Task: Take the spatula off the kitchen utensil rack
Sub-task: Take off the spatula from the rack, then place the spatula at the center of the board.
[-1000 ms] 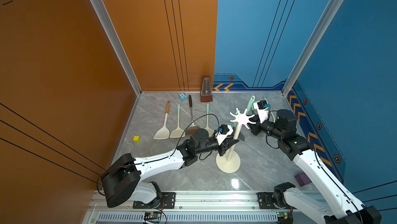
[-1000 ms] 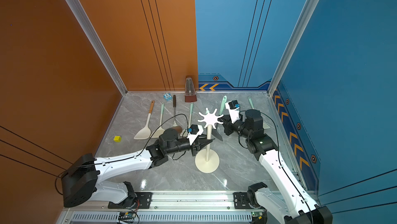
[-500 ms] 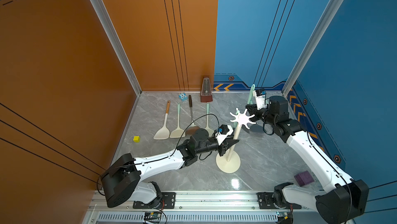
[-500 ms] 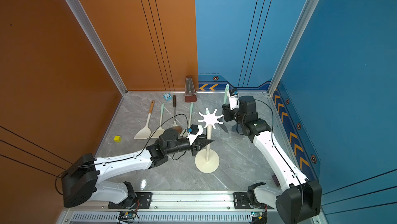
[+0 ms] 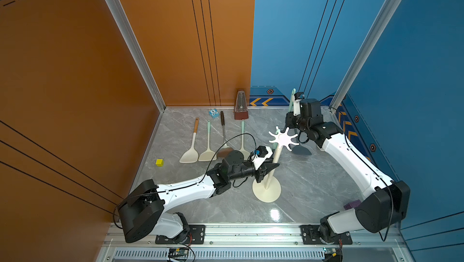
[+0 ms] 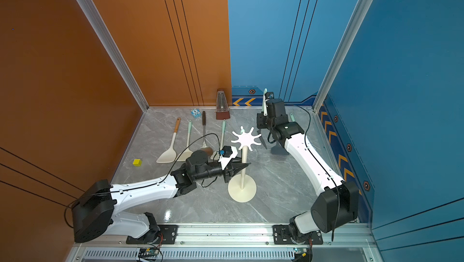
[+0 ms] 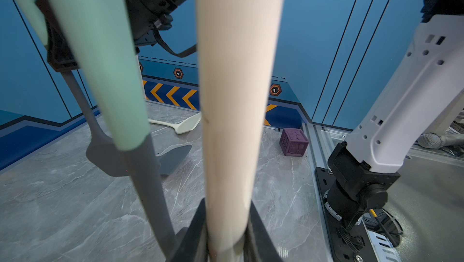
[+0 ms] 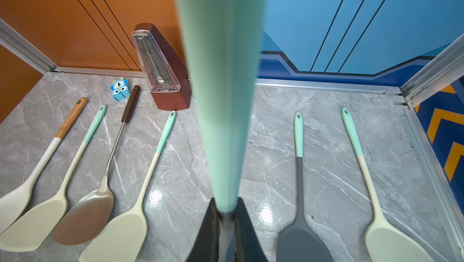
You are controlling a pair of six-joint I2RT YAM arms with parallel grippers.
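- While the left gripper (image 5: 272,167) is clamped around the thin pole of the kitchen utensil rack (image 5: 283,138) partway up, both top views show the right gripper (image 5: 289,125) behind and to the right of the star-shaped crown. It is pinched tight on the spatula (image 5: 292,100). The spatula is clear of the prongs and upright, with its mint handle pointing up.
- In a top view, the mint tip of a second utensil (image 6: 242,130) shows at a back prong of the crown. Four loose utensils (image 6: 187,145) lie in a row on the marble table (image 6: 276,185), in front of the brown metronome (image 6: 222,107).
- Left wrist view: two dark fingers (image 7: 195,223) press the cream pole from either side. The second utensil, a mint handle over a grey shaft, hangs just beside the pole. Beyond it the right gripper holds the spatula, whose grey blade is low over the table. A purple cube (image 7: 293,142) sits near the table's edge.
- Right wrist view: the fingers (image 8: 208,228) close on the spatula where mint meets grey. Six utensils lie on the table beyond it.
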